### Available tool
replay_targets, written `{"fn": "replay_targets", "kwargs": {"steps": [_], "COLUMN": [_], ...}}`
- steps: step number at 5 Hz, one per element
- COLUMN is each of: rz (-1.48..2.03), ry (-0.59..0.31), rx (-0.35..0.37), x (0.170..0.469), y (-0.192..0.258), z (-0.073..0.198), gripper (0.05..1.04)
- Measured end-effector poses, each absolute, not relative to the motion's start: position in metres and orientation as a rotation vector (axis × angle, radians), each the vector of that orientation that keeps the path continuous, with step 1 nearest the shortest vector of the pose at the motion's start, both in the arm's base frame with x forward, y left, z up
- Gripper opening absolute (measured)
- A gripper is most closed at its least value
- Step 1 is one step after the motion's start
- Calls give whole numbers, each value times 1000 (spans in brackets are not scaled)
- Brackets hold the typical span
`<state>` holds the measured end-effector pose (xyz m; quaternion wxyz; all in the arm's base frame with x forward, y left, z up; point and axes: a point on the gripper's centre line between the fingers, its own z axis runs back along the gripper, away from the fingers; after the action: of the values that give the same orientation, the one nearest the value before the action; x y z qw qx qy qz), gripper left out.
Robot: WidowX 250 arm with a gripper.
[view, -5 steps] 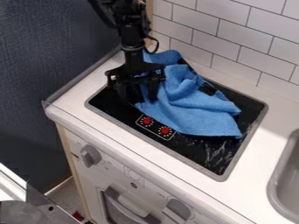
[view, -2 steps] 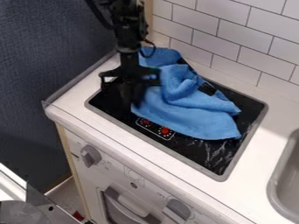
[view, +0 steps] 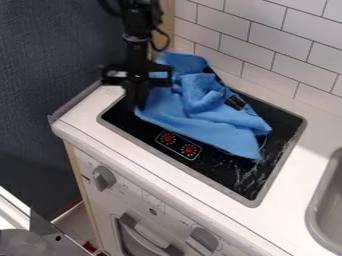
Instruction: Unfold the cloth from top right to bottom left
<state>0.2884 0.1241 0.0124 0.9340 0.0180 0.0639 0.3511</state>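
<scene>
At the upper left of the frame my gripper (view: 139,104) is narrow, pinching the left edge of the blue cloth (view: 190,111), which lies bunched over the black stovetop (view: 230,172) mid-frame; I'd draw that edge low and slowly toward lower left, so the folds open without the whole cloth sliding. The bench (view: 83,117) ends close by on the left, and the tiled wall (view: 260,45) limits me at upper right.

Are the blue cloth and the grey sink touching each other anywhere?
Apart. The camera view shows it: the blue cloth ends over the black cooktop, and a strip of white counter lies between the cooktop and the sink.
</scene>
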Motion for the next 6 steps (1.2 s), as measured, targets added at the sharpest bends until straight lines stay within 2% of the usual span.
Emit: {"fn": "replay_targets", "kwargs": {"steps": [3, 4, 5, 6], "rz": [786, 778, 749, 731], "ry": [115, 118, 88, 38], "rx": [43, 45, 0, 25], "x": [233, 229, 229, 229], "y": [164, 167, 160, 161], "z": [18, 16, 7, 25], "gripper": [55, 55, 75, 222]}}
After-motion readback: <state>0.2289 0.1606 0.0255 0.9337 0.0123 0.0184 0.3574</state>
